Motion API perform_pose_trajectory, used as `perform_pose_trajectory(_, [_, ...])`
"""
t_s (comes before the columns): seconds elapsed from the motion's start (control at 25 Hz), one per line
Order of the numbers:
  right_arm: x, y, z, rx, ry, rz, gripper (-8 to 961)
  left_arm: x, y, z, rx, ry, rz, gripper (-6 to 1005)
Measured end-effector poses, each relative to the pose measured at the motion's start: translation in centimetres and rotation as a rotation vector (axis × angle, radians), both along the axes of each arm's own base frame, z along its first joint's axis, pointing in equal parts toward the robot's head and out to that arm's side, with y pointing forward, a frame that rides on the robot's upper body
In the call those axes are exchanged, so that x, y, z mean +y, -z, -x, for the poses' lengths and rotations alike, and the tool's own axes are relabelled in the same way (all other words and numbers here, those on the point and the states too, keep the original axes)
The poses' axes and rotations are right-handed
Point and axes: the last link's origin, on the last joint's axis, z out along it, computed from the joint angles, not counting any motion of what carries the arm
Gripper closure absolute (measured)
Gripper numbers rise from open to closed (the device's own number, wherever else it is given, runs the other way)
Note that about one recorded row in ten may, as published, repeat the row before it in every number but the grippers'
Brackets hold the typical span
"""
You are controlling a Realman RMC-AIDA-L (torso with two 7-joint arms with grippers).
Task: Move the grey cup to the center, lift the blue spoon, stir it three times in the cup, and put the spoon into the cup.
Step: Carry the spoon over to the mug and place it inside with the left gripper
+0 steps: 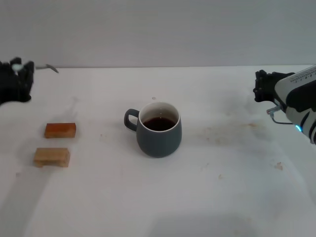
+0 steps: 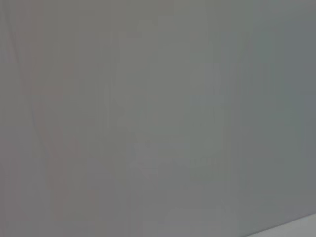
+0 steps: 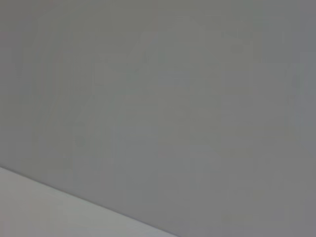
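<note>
Centred on the table (image 1: 222, 197), the rounded glazed grey cup (image 1: 159, 136).

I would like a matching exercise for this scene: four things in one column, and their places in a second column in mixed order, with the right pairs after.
Things:
1. grey cup
2. blue spoon
3. two wooden blocks
4. right gripper

Places:
A. at the right edge, above the table
B. on the table, to the left of the cup
C. near the middle of the table
D. at the far left, in the left gripper

Pairs: 1-C, 2-D, 3-B, 4-A
</note>
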Motion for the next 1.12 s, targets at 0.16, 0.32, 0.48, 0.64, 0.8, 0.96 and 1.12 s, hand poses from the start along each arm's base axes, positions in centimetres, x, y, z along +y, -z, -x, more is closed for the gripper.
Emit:
perform_pose_trajectory(0.16, [0.0, -0.6, -0.6, -0.004, 0.016, -0.015, 923, 1.1, -1.1, -1.0, 0.019, 0.011, 0.052, 821])
perform_pose_trajectory(0.32, [0.0, -0.7, -0.9, 0.003, 0.026, -0.024, 923, 2.7, -1.2, -2.1, 0.022, 0.018, 0.136, 821])
perform_pose_trajectory(0.48, [-0.2, -0.9, -1.2, 0.009, 0.039, -0.032, 923, 3.1, -1.3, -2.8, 0.034, 0.043, 0.144, 822])
perform_pose_trajectory(0.64, [-0.2, -1.0, -1.4, 0.014, 0.046, -0.039, 923, 3.2, -1.4, -3.2, 0.037, 0.058, 0.143, 822])
perform_pose_trajectory(0.8, [-0.2, -1.0, -1.4, 0.014, 0.046, -0.039, 923, 3.8, -1.0, -4.3, 0.04, 0.096, 0.157, 834])
perform_pose_trajectory(0.96, [-0.2, -1.0, -1.4, 0.014, 0.045, -0.039, 923, 3.9, -0.4, -5.2, 0.042, 0.137, 0.154, 852])
perform_pose_trajectory(1.12, [-0.3, -1.0, -1.4, 0.014, 0.046, -0.039, 923, 3.8, 0.2, -5.6, 0.037, 0.157, 0.152, 852])
